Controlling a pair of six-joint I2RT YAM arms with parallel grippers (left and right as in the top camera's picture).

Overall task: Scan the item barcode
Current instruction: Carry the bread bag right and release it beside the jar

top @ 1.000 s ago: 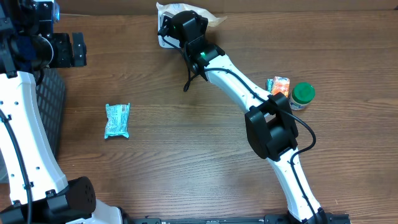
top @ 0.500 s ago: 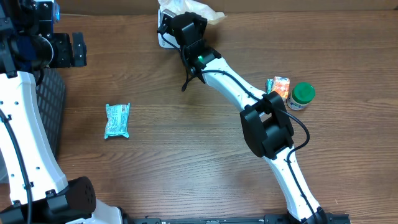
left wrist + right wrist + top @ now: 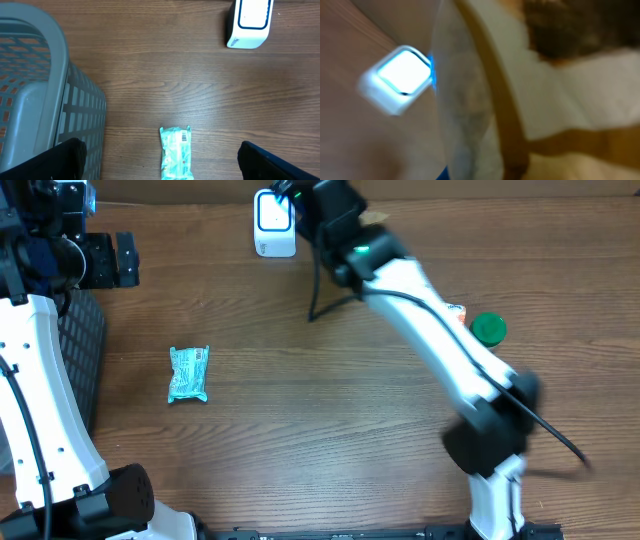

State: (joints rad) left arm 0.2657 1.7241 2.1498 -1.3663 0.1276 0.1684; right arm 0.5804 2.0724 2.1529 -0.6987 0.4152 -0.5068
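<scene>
The white barcode scanner (image 3: 272, 222) stands at the table's far edge, its window lit bright in the blurred right wrist view (image 3: 402, 75). My right gripper (image 3: 305, 200) hangs just right of the scanner, shut on the item, a pale crinkled bag with brown printing (image 3: 485, 100). The bag fills that view and hides the fingers. Overhead, only a tan sliver of the bag (image 3: 375, 218) shows behind the arm. My left gripper (image 3: 160, 152) stands wide open, high above a teal packet (image 3: 176, 155) with a small barcode.
A grey mesh basket (image 3: 35, 90) sits at the left edge, also seen overhead (image 3: 82, 350). The teal packet (image 3: 188, 373) lies left of centre. A green-lidded bottle (image 3: 488, 330) and an orange packet (image 3: 456, 310) stand at the right, beside the right arm.
The right arm has swung up and to the right with the bag, uncovering the scanner that it hid before. The left arm has not moved.
</scene>
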